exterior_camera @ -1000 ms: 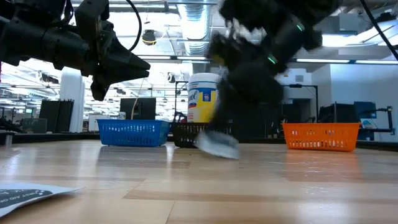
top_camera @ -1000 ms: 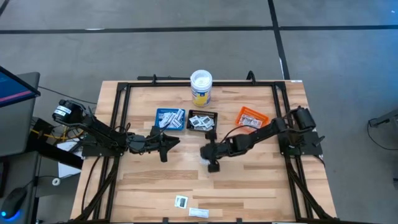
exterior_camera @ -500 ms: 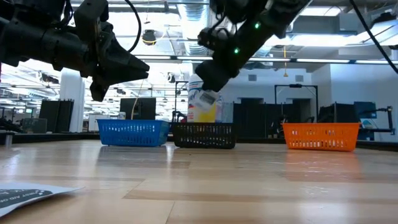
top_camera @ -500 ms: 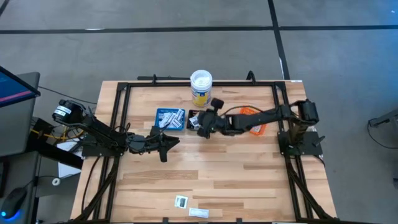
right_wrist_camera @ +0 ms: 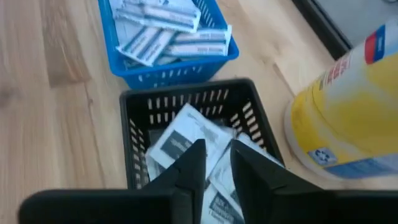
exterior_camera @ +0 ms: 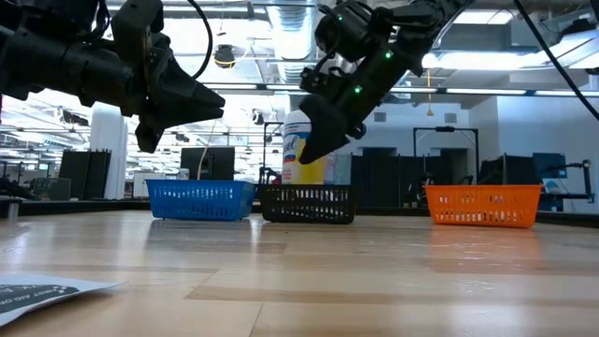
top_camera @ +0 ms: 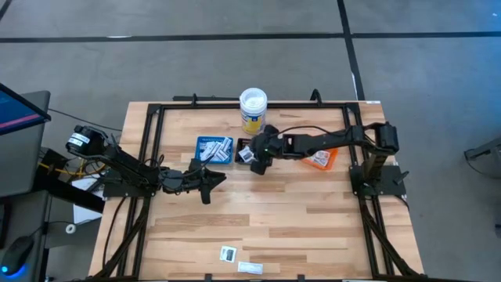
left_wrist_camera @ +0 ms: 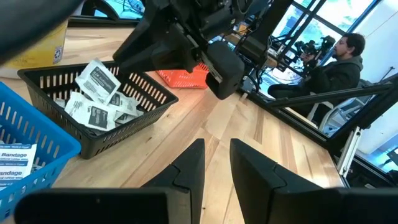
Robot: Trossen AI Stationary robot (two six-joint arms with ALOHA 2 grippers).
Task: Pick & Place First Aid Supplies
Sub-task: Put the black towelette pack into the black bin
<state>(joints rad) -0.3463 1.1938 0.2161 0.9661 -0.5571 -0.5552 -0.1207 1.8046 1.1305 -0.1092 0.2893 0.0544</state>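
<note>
At the near edge of the wooden table [top_camera: 258,227], two loose packets lie flat: a small squarish one [top_camera: 228,253] and a narrow strip [top_camera: 250,268] just to its right.

Farther in, on the left side, the left gripper [top_camera: 210,179] hangs above bare wood, just nearer than the blue tray, holding nothing. Its own camera shows its fingers [left_wrist_camera: 186,171] apart with a narrow gap between them.

Beyond it, three small square trays stand in a row across the middle of the table. The blue tray [top_camera: 214,150] on the left holds narrow white-and-blue strip packets [right_wrist_camera: 165,34]. The black tray [right_wrist_camera: 134,124] in the centre holds squarish white packets with dark marks [left_wrist_camera: 99,93], piled loosely. The orange tray [top_camera: 317,153] on the right also holds packets, partly hidden under the right arm.

The right gripper [top_camera: 258,157] reaches in from the right side and hangs directly over the black tray, pointing down at its contents. Its fingers [right_wrist_camera: 193,165] stand slightly apart and nothing shows between them.

At the far edge, behind the black tray, stands a white-lidded tub with a yellow label [top_camera: 253,110].

Beyond the table, a seated person [left_wrist_camera: 339,62] shows in the left wrist view.
</note>
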